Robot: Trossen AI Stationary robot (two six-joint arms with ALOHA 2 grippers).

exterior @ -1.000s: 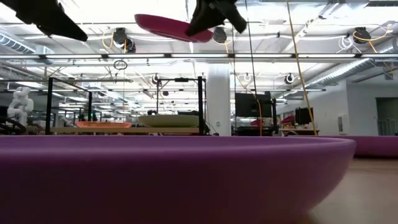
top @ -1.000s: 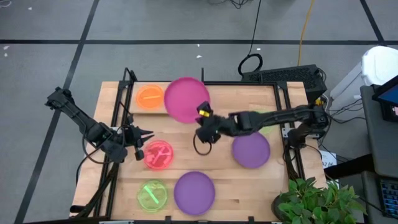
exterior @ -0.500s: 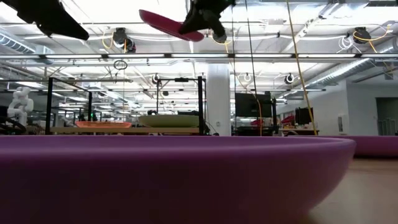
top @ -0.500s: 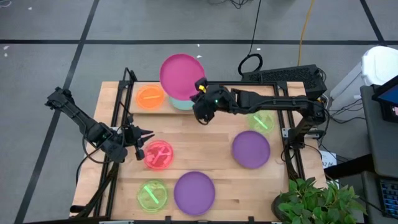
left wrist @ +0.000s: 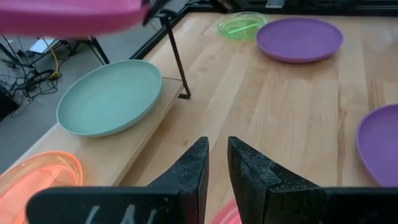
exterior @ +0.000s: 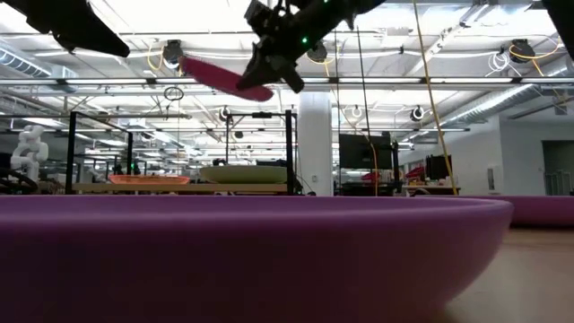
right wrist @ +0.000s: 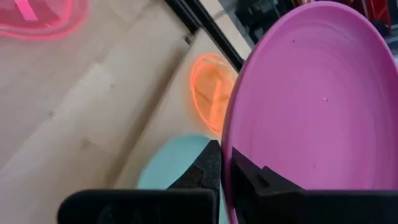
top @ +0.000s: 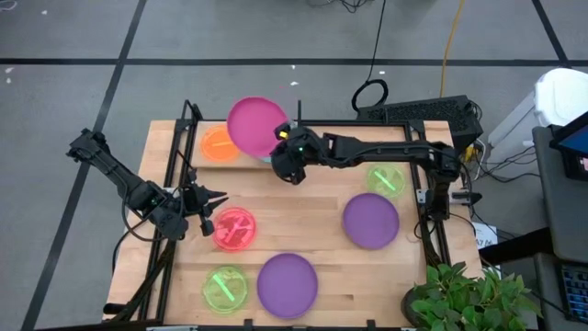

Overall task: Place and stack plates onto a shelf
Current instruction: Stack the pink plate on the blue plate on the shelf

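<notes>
Plates are what I am busy with, and my right gripper is clenched on the edge of the pink plate. I hold that plate up in the air, tilted, over the shelf at the far left part of the desk. From the low view the pink plate hangs high above the shelf, with my right gripper pinching its near edge.

On the shelf lies the orange plate. Beside it on the shelf lies the pale teal plate, right under the pink one, so from above I can hardly see it.

My left gripper waits high at the left side of the desk, just beside the red plate. Its fingers stand a little apart and hold nothing.

More plates lie flat on the desk. One purple plate is on the right side. Another purple plate is at the near edge. A green plate sits next to that one, on its left. Another green plate sits on the right, partly under my right arm.
</notes>
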